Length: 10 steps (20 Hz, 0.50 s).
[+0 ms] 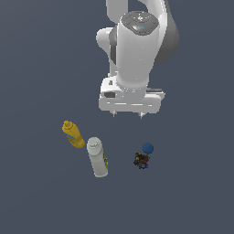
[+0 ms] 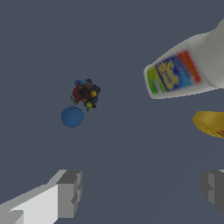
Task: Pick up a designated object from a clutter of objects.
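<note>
The white arm's gripper [image 1: 127, 114] hangs above the dark grey floor [image 1: 192, 192], fingers spread wide apart with nothing between them. The small smooth blue ball [image 1: 147, 147] sits on the floor touching the tiny dark multicoloured speckled clump [image 1: 141, 160]. Well apart, toward the exterior view's left, the larger white bottle with a white cap [image 1: 97, 157] and the yellow bottle [image 1: 73, 134] lie near each other.

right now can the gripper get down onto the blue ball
Probably yes: the open gripper hangs above with nothing over the ball, though the speckled clump sits right beside it.
</note>
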### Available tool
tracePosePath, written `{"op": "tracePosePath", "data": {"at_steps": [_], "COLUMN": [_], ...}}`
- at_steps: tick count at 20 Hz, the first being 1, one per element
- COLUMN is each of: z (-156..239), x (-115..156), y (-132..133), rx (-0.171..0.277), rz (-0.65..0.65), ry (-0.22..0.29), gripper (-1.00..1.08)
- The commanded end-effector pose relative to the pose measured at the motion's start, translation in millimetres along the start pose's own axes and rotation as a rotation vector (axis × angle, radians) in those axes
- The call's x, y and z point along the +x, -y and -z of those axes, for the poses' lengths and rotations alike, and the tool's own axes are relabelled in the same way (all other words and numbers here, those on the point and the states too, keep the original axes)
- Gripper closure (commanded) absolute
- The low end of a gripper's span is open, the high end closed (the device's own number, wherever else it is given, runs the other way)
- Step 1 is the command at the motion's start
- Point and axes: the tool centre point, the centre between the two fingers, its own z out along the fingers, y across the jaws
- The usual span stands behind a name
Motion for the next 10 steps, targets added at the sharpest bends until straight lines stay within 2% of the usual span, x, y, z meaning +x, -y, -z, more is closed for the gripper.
{"op": "tracePosePath", "data": {"at_steps": [1, 10], "z": [-14.2, -79.3], "x": [6.1, 26.0], "y": [10.4, 57.3], "rx": [-0.001, 0.001], "rz": [-0.033, -0.182], "ry": [-0.003, -0.02], "gripper": [-0.92, -0.92]}}
